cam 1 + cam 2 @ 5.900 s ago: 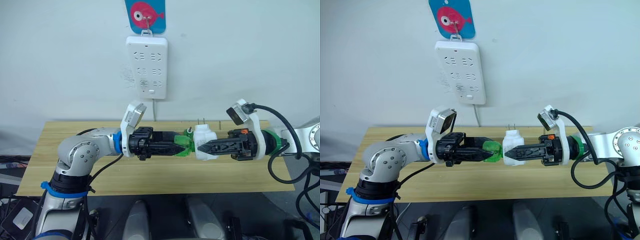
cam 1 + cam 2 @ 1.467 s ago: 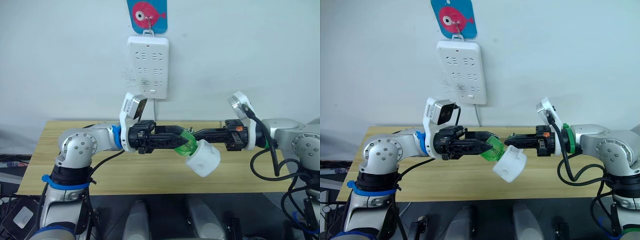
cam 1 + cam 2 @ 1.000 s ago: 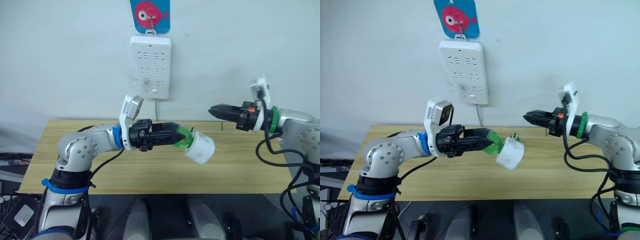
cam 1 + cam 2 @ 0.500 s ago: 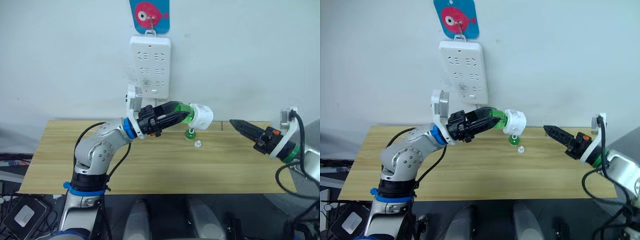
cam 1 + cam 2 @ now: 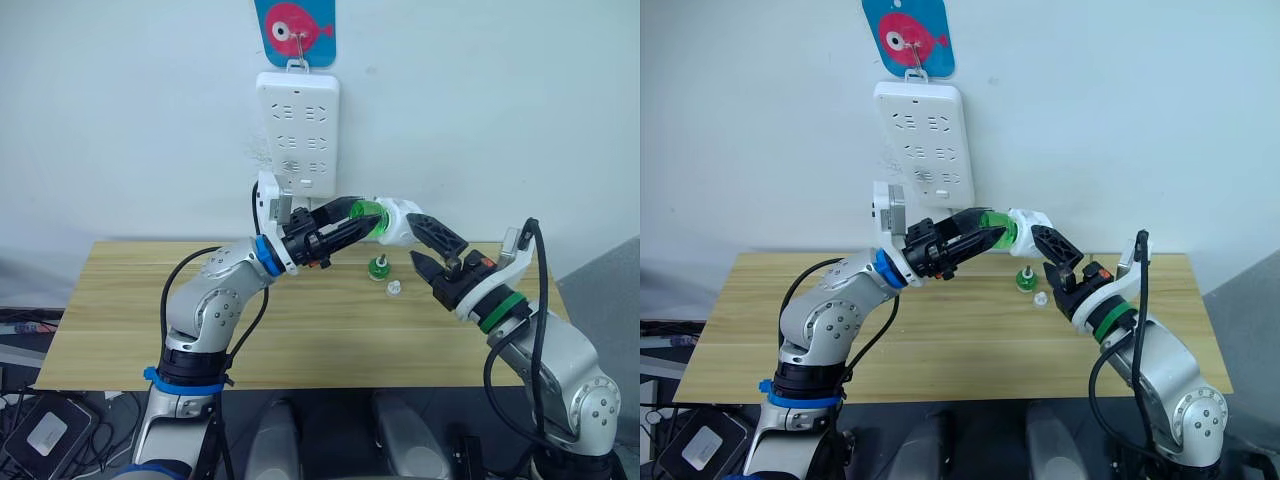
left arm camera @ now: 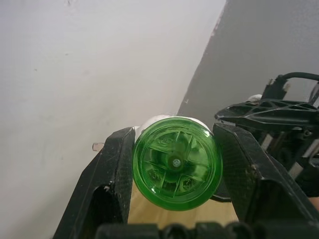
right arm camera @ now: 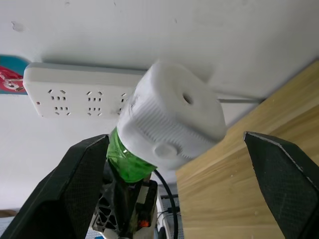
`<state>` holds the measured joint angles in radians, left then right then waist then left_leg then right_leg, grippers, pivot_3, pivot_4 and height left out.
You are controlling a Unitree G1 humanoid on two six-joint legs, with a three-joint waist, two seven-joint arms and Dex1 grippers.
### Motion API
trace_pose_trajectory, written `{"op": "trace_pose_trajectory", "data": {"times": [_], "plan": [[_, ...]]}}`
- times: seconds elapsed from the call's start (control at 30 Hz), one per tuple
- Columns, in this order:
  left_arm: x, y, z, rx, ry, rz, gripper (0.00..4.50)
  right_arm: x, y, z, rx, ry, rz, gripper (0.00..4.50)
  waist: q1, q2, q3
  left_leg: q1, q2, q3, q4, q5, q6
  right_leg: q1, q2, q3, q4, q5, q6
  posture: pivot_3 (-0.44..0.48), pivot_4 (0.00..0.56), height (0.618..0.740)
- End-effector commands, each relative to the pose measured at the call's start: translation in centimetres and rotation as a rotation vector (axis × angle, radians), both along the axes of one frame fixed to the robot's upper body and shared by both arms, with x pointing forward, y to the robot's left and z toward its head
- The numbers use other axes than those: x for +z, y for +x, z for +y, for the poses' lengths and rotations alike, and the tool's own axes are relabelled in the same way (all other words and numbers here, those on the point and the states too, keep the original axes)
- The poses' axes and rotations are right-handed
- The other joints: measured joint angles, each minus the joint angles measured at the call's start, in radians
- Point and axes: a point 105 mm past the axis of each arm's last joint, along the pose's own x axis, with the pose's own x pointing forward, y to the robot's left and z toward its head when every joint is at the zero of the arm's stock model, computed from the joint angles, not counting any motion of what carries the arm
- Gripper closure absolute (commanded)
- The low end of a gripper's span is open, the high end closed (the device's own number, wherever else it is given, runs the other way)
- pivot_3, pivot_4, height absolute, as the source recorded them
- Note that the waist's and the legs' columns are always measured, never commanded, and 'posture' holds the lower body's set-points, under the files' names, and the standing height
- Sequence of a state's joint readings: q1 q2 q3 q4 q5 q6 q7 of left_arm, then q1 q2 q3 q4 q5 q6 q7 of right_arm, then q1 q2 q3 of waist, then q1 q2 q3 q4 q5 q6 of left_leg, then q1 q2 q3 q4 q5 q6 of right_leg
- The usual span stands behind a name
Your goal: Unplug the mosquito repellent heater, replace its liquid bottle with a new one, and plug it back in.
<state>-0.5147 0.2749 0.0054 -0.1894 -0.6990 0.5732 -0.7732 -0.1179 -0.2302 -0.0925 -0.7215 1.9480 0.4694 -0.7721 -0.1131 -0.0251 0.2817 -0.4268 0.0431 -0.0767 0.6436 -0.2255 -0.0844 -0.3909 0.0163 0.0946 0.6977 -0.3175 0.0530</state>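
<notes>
The mosquito repellent heater (image 5: 397, 222), a small white rounded unit, hangs in the air above the table, just below the power strip. A green liquid bottle (image 5: 366, 212) is fitted into it. My left gripper (image 6: 177, 162) is shut on that bottle (image 6: 177, 162) and carries both. My right gripper (image 5: 416, 240) is open, with one finger on each side of the heater (image 7: 172, 119) and a gap between them. A metal prong (image 6: 97, 146) sticks out toward the wall.
A white multi-socket power strip (image 5: 297, 132) hangs on the wall under a fish-shaped hook card (image 5: 296, 28). Another small green bottle (image 5: 379, 267) and a white cap (image 5: 394, 289) sit on the wooden table (image 5: 300, 330) below the heater.
My right gripper has swung in from the right and opened on either side of the heater. The left gripper holds the bottle and heater in nearly the same raised spot.
</notes>
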Motion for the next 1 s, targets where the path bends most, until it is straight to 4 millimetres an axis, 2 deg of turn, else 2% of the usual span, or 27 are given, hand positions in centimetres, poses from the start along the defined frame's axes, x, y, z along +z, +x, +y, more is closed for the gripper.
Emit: {"op": "trace_pose_trajectory", "data": {"times": [0.03, 0.17, 0.3, 0.47, 0.67, 0.8, 1.0], "plan": [[0.9, -0.5, -0.2, -0.022, -0.019, -0.04, 2.25, 1.4, -0.3, -0.2, -0.013, 0.046, -0.035, 0.0, 0.0, 0.0, 0.0, 0.0, 0.0, 0.0, 0.0, 0.0, 0.0, 0.0, 0.0, 0.0, 0.0, 0.0, 0.0, -0.19, 0.247, 0.729], [0.7, -0.7, 0.2, -0.048, -0.033, 0.005, 2.25, 1.3, -0.4, -0.7, 0.011, -0.004, -0.097, 0.0, -0.001, 0.0, 0.0, 0.0, 0.0, 0.0, 0.0, 0.0, 0.0, 0.0, 0.0, 0.0, 0.001, 0.0, 0.0, -0.193, 0.246, 0.729], [0.5, -0.8, 1.0, -0.116, -0.029, 0.082, 2.25, 0.3, -1.5, -1.6, 0.137, -0.076, -0.222, 0.0, 0.001, 0.0, 0.0, 0.0, 0.0, 0.0, 0.0, 0.0, 0.0, 0.0, 0.0, -0.001, 0.0, 0.0, 0.0, -0.196, 0.245, 0.729], [0.9, -1.1, 1.5, -0.18, -0.07, 0.177, 2.25, -0.4, -1.4, -2.2, 0.267, -0.074, -0.279, 0.0, -0.001, 0.0, 0.0, 0.001, 0.0, 0.001, 0.001, 0.0, 0.0, 0.0, 0.001, 0.0, 0.001, 0.0, 0.0, -0.189, 0.241, 0.729], [1.2, -2.0, 1.5, -0.246, -0.08, 0.22, 2.25, -0.3, -0.7, -1.0, 0.277, 0.011, -0.267, 0.0, -0.001, 0.0, 0.0, 0.001, 0.001, 0.001, 0.0, 0.0, 0.0, 0.0, 0.001, 0.0, 0.001, 0.0, 0.0, -0.189, 0.241, 0.729], [1.0, -2.4, 1.6, -0.269, -0.068, 0.236, 2.25, 0.6, -0.2, -0.4, 0.252, 0.062, -0.278, 0.0, -0.001, 0.0, 0.0, 0.001, 0.001, 0.0, 0.0, 0.0, 0.0, 0.0, 0.001, 0.0, 0.001, 0.0, 0.0, -0.173, 0.234, 0.729], [1.0, -2.7, 1.7, -0.291, -0.053, 0.231, 2.25, 1.1, -0.4, 0.7, 0.286, 0.084, -0.296, 0.0, 0.0, 0.001, 0.0, 0.001, 0.001, 0.0, 0.0, 0.0, 0.0, 0.0, 0.001, 0.0, 0.001, 0.0, 0.0, -0.172, 0.231, 0.729]]}}
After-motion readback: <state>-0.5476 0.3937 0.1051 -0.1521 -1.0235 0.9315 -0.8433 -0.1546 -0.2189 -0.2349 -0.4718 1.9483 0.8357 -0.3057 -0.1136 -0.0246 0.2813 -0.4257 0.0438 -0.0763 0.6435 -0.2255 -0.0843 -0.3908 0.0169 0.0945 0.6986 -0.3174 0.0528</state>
